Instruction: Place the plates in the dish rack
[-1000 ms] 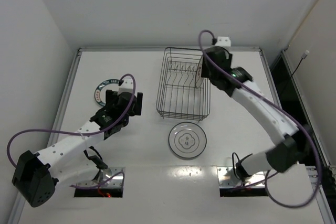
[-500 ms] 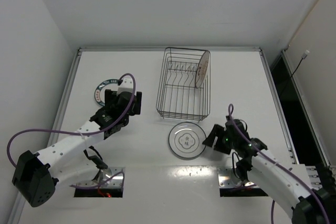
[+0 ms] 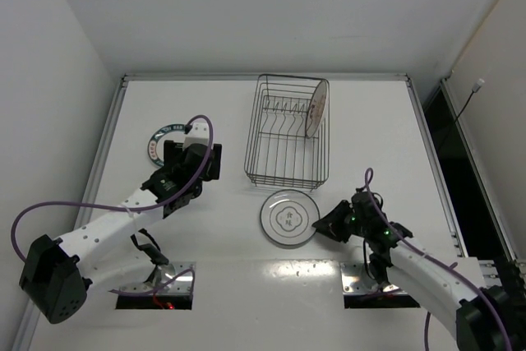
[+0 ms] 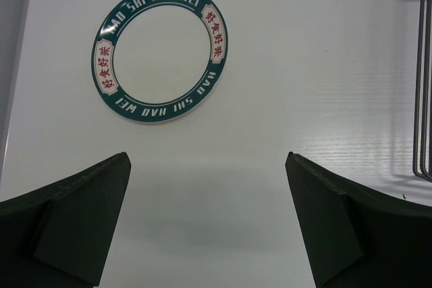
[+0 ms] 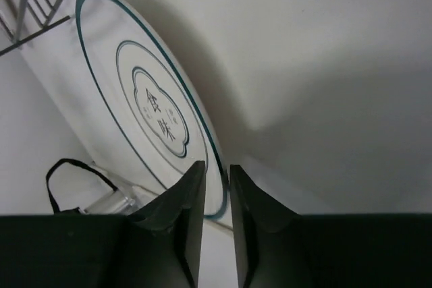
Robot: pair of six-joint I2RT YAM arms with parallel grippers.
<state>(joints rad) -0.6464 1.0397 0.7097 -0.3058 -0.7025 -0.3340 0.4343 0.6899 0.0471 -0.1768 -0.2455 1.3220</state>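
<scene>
The surface (image 3: 370, 121) is smooth, glossy white. On it sits the rack (image 3: 283, 184), a rectangular basket of thin dark wire with a row of upright prongs. The orange plate (image 3: 316, 107) stands on edge at the rack's right side. Just in front of the rack lies the white plate (image 3: 288, 219), a glossy round disc with a thin grey-green rim ring and a lobed centre mark. The green plate (image 4: 160, 52), a white round with a dark green lettered band, lies flat well left of the rack.

The left end effector (image 4: 206, 166) hangs spread wide near the green plate, holding nothing. The right end effector (image 5: 214, 173) is pinched almost closed on the white plate's near rim.

Half a second ago the right end effector sat just beside that plate; the plate now lies slightly further left. The left arm has not moved.
</scene>
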